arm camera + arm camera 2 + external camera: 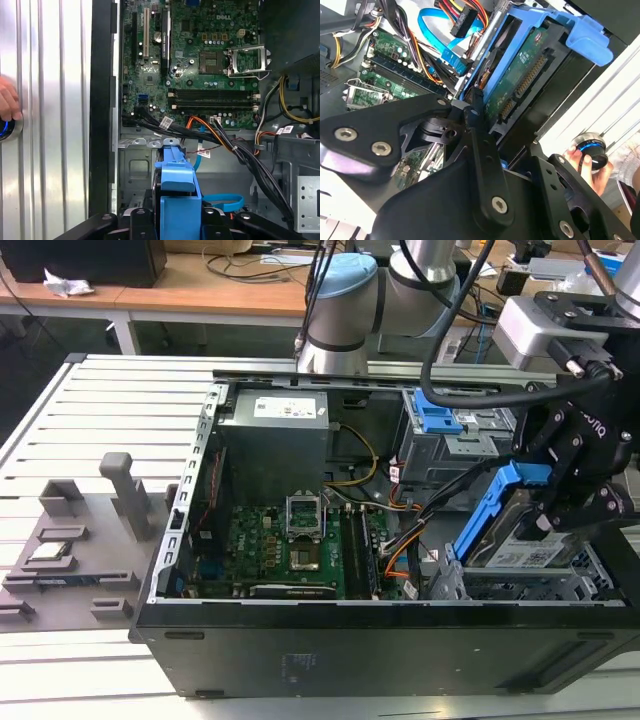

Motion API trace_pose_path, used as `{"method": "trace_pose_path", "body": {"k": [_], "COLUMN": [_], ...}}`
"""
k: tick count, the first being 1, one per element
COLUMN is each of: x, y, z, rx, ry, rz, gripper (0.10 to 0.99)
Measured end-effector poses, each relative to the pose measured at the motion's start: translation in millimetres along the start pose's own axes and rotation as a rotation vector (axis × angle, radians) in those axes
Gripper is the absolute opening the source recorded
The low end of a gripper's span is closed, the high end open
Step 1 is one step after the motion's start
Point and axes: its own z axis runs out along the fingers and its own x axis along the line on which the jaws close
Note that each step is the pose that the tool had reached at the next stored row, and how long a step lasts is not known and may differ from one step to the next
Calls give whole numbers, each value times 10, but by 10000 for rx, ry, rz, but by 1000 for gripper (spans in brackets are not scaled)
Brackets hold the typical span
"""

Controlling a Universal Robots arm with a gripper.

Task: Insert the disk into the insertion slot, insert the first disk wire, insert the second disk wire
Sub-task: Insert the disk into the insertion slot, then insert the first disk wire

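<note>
Above insertion slot point(520, 588), at computer case's point(300, 650) corner, exterior view: end effector point(552, 525) clamping disk point(515, 552); disk tilting, lower end nearing slot, not seated. First disk wire point(398, 543) lying loose inside case beside slot.
Second wrist view: disk's circuit-board side facing camera; second disk wire point(437, 40) and first disk wire's plug lying free just beside slot; hand point(585, 161) gripping round knob point(591, 147) outside case.
First wrist view: disk sitting between end effector's fingers; second disk wire looping beside slot.

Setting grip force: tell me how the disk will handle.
The disk, a metal block, is likely rigid and heavy for its size. Its bare circuit board in the second wrist view looks scratch-prone. The blue plastic frame may flex when squeezed.
</note>
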Motion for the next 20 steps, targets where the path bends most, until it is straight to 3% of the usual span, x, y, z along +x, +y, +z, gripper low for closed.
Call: {"method": "trace_pose_path", "body": {"k": [2, 3, 5, 6, 11, 18, 20], "x": [-1, -1, -1, -1, -1, -1, -3], "y": [0, 0, 0, 0, 0, 0, -56], "z": [1, 1, 1, 2, 2, 3, 11], "rx": [0, 0, -1, 0, -1, -1, 0], "ry": [-5, -7, -5, -5, -4, -2, -3], "rz": [0, 1, 1, 1, 0, 0, 2], "gripper": [373, 435, 435, 420, 110, 106, 106]}}
